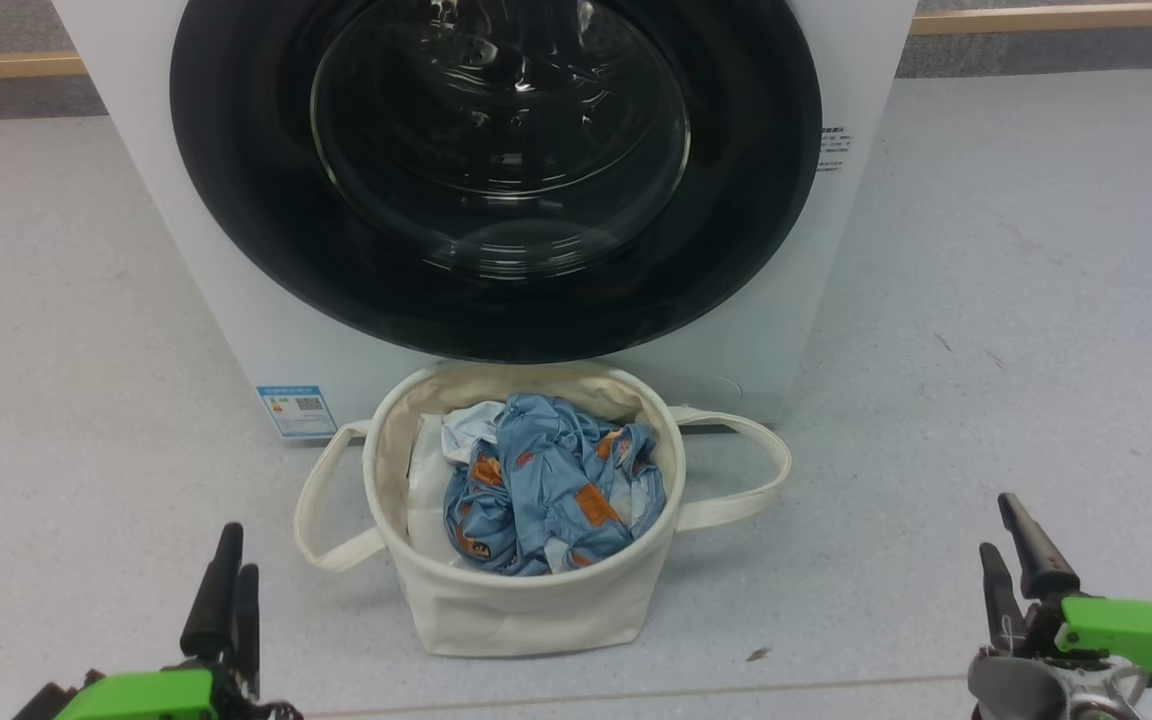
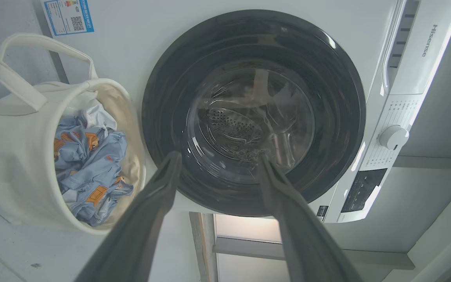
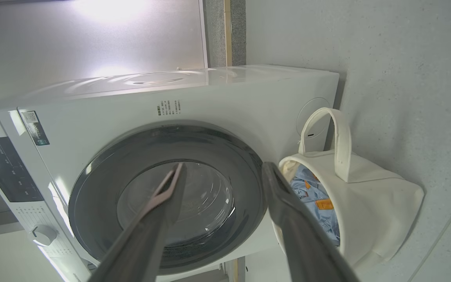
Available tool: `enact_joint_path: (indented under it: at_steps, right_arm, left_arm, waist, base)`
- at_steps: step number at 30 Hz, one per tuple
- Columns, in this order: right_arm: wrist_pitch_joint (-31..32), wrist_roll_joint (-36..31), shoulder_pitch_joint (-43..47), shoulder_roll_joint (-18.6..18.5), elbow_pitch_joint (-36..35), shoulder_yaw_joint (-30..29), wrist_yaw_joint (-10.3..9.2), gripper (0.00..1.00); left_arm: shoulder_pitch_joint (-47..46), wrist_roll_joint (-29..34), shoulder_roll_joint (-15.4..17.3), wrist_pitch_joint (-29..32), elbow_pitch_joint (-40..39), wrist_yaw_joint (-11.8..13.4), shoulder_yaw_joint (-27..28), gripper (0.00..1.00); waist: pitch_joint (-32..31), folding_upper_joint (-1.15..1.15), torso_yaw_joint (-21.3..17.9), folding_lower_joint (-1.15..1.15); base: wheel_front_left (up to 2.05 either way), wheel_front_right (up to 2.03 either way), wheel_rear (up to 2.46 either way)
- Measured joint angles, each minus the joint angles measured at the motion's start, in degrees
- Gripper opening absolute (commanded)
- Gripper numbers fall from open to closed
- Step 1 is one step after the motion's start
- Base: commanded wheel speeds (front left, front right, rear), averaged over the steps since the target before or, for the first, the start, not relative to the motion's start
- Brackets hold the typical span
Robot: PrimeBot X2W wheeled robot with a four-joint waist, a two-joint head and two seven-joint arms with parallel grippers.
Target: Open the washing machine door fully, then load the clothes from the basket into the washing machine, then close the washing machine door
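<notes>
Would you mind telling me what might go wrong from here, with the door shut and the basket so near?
1. The basket stands close in front of the washing machine, just under the shut washing machine door; the swinging door might clip its rim or handles.
2. A white cloth lies beside the clothes in the basket; it might get picked up too.
</notes>
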Motion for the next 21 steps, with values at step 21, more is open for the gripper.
enact_joint_path:
  at_steps: [21]
  right_arm:
    - [-4.97, -19.52, -2.21, -4.05, -1.83, 7.83, 0.0, 1.0]
  left_arm:
    - [-1.78, 17.77, 5.22, -5.38, -0.67, 1.13, -6.75, 1.0]
  waist:
    - [-0.01, 0.0, 0.79, 0.0]
  base:
    - [0.0, 0.0, 0.0]
